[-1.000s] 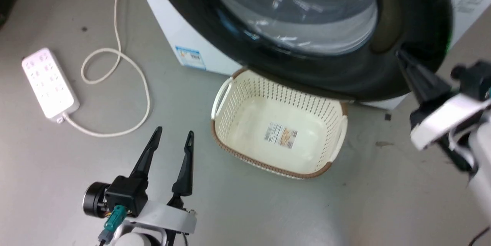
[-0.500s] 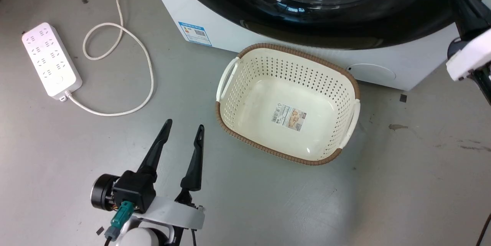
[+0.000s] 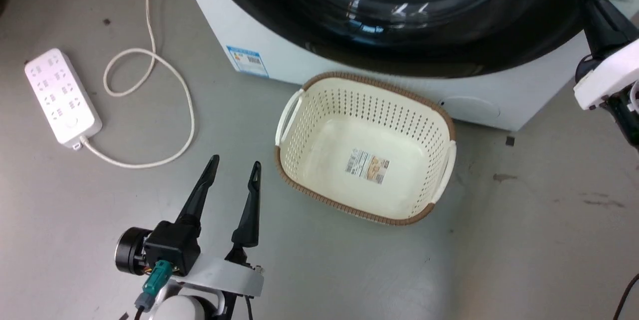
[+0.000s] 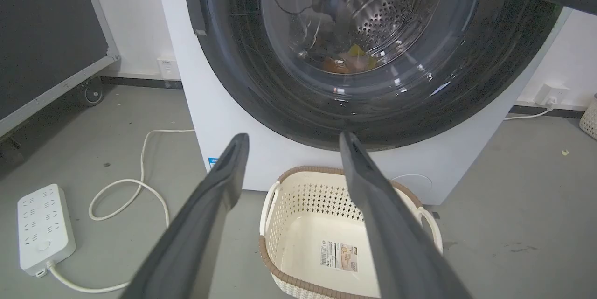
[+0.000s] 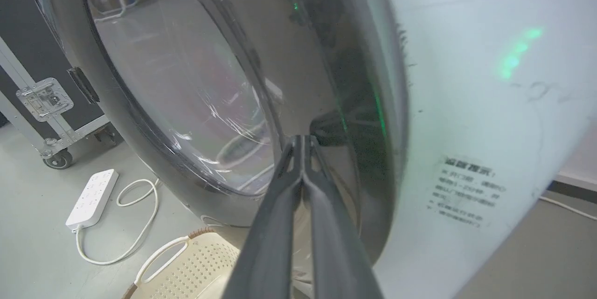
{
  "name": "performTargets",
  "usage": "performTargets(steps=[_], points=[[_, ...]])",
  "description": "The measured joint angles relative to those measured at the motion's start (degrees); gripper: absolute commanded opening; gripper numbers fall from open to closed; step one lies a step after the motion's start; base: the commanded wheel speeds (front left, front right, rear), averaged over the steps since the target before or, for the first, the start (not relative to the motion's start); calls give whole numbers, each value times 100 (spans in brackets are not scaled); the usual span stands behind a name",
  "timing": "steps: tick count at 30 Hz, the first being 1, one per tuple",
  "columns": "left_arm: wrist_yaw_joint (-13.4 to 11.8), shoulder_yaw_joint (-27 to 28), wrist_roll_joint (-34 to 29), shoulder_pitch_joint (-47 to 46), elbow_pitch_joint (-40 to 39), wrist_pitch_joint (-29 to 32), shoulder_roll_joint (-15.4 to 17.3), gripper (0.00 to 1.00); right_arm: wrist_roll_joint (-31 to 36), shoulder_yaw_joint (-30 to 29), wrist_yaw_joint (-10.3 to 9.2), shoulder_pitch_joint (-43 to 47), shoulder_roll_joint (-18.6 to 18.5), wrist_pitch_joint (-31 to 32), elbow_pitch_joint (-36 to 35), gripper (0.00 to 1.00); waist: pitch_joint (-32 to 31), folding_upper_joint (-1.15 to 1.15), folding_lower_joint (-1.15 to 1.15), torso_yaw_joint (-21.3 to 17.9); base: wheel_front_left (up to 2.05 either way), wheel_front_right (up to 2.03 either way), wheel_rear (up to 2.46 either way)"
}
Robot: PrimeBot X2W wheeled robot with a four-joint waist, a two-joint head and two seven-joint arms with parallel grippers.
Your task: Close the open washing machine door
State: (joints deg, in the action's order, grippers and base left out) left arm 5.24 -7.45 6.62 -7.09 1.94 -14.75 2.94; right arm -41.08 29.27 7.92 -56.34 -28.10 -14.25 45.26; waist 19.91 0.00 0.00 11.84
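The washing machine door (image 3: 299,25) lies close against the white front of the washing machine (image 3: 279,55), its black ring framing the glass window (image 4: 364,24), through which the steel drum shows. The right gripper (image 5: 302,139) has its jaws pressed together on nothing, tips at the right side of the ring; whether they touch it I cannot tell. The left gripper (image 3: 234,162) is held well above the grey floor (image 3: 499,240), jaws spread apart and empty, just left of a cream basket (image 3: 359,110) standing empty before the machine. A white power strip (image 3: 62,98) and its looped cord (image 3: 187,105) lie well to the left.
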Motion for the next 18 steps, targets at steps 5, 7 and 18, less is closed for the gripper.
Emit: performTargets(steps=[5,7,18], points=[[8,29,5,3,48,0,-3,100,-83,-9,-38,625,-148,-47,-312,100,-375,0,0,-47,0,0,0],[47,110,2,59,165,0,-3,100,197,-508,-38,1438,-138,-48,-862,100,-746,0,-1,-126,0,0,0],[107,211,-79,385,491,0,-8,100,2178,-2426,-40,4085,1229,-48,-2718,100,-1754,0,-2,-469,0,0,0]])
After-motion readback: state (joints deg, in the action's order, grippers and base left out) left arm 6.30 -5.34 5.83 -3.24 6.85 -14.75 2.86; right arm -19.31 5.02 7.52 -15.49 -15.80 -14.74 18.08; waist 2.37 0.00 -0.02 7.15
